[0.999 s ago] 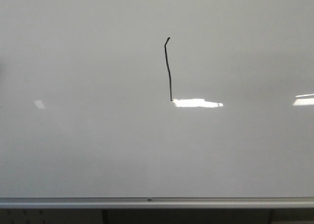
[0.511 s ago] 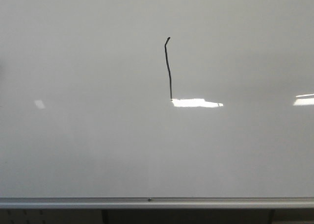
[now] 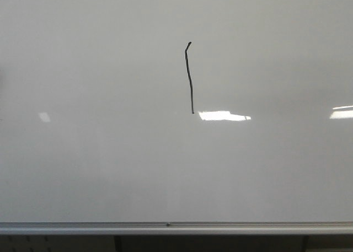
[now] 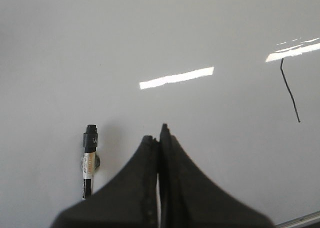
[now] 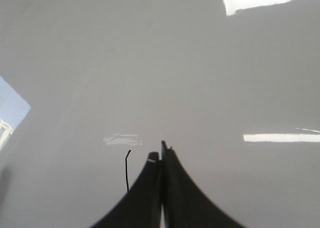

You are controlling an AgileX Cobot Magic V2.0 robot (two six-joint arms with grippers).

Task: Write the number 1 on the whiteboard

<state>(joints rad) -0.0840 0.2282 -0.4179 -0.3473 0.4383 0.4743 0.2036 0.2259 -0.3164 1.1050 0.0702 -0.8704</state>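
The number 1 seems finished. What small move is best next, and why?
Probably none beyond keeping both arms back: the number 1 stands complete on the whiteboard, the marker lies beside the shut left gripper, and the right gripper is shut and empty.

Thin black number 1 (image 3: 189,77) — near-vertical, hooked top, on glossy pale whiteboard (image 3: 99,164)

Bright rectangular light reflections (image 3: 223,116) streak the glossy surface, more at the right edge (image 3: 342,113). Dark gap below the frame with vertical supports (image 3: 117,244). Pale blue patch (image 5: 11,108) at one edge, right wrist view.
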